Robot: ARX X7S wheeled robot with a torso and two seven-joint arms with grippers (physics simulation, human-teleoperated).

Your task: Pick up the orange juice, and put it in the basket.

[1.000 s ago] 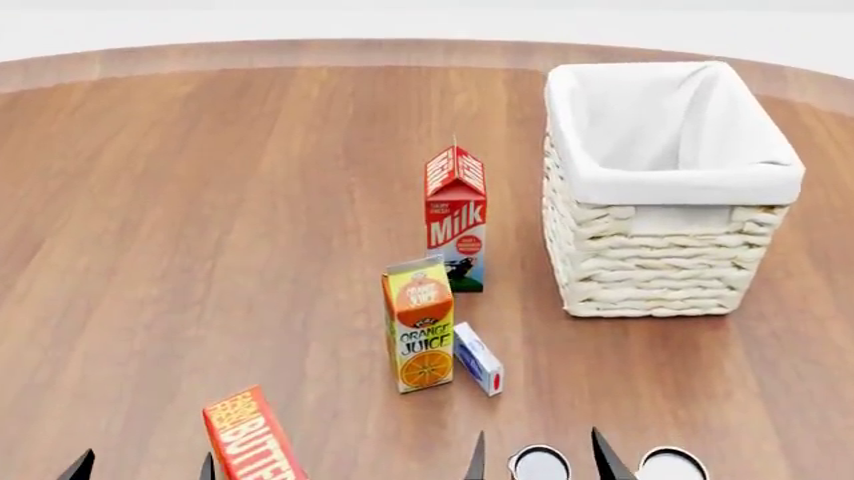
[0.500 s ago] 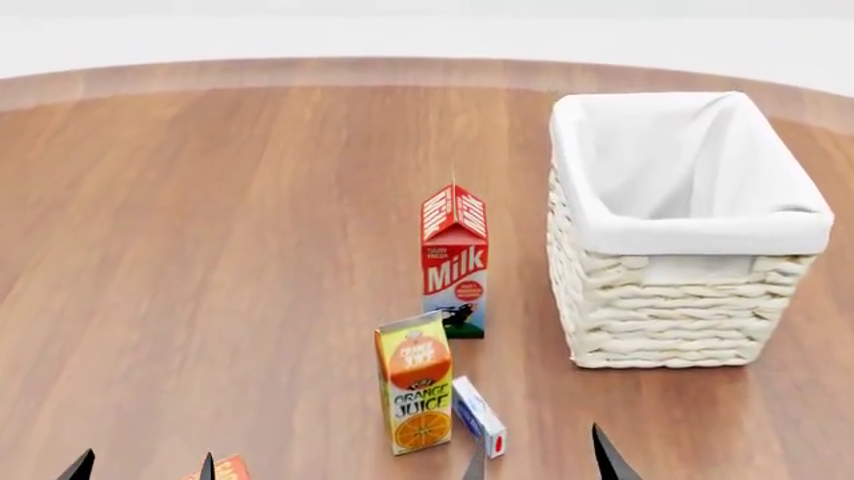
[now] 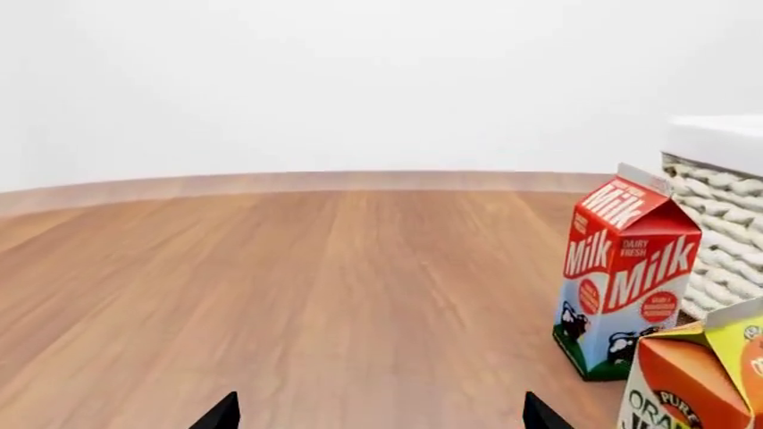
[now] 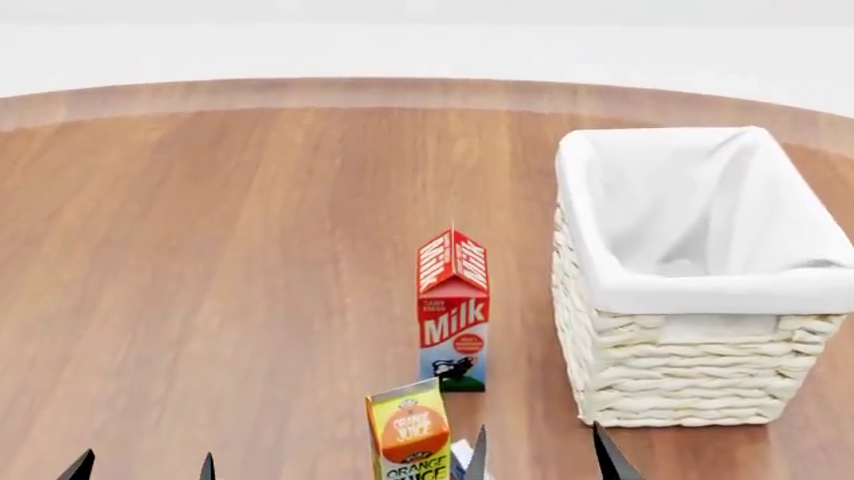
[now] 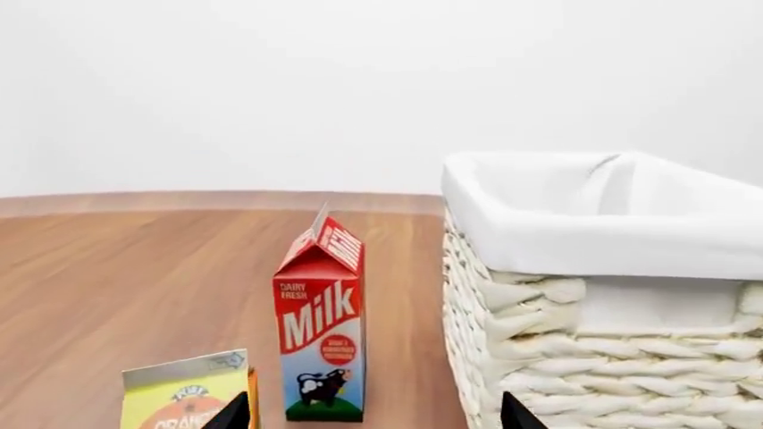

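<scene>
The orange juice (image 4: 410, 438) carton stands upright at the head view's bottom edge, its lower part cut off; it also shows as the orange juice (image 3: 698, 380) and the orange juice (image 5: 191, 399). The cream wicker basket (image 4: 687, 370) with a white liner stands to the right; I also see the basket (image 5: 596, 340) close up. My right gripper (image 4: 539, 456) is open, its black tips just right of the carton. My left gripper (image 4: 140, 466) is open over bare wood far to the carton's left. Both hold nothing.
A red-and-white Milk carton (image 4: 454, 312) stands upright behind the orange juice and left of the basket. A small white-and-blue box (image 4: 461, 458) peeks out beside the juice. The round wooden table's far edge (image 4: 400, 92) curves across the back.
The head view has tilted up: everything slid down the frame. The butter box and two round things near the bottom edge have left the view, and the juice is now cut off.
</scene>
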